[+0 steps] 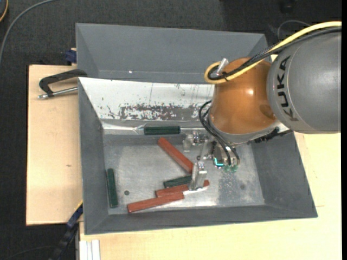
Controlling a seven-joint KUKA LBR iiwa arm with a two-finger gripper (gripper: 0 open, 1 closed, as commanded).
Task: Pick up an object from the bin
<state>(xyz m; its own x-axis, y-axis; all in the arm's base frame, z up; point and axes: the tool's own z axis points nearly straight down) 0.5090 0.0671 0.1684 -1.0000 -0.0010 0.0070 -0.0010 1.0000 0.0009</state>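
Nearest, along the front wall of the bin (pixel 200 216), the near red stick (pixel 157 199) is lying flat on the floor. Its long axis is running almost along that wall, from low left up to the right. Its left end is pointing at the front left corner and its right end is reaching under the gripper (pixel 198 181). It may be two red pieces overlapping end on end; I cannot tell.

It is looking like a stiff, light, smooth-sided bar, so I am judging that it will slip or swing if pinched at the very tip. A hold across its narrow width, further in toward the middle, is looking safer, with the jaws set square to the long axis.

To the left, well apart, a left green stick (pixel 111 187) is lying along the side wall, pointing front to back.

The gripper is hanging low over the right end of the near red stick, at or just above it. Whether it is released, clenched or grasping anything I cannot tell.

Just beside it on the left, a short green piece (pixel 176 182) is lying against the red stick's upper edge.

Further back, a slanted red stick (pixel 174 151) is running from upper left down toward the gripper.

Farthest, a far green stick (pixel 161 129) is lying along the foot of the back wall, beside the orange cover (pixel 238 104).
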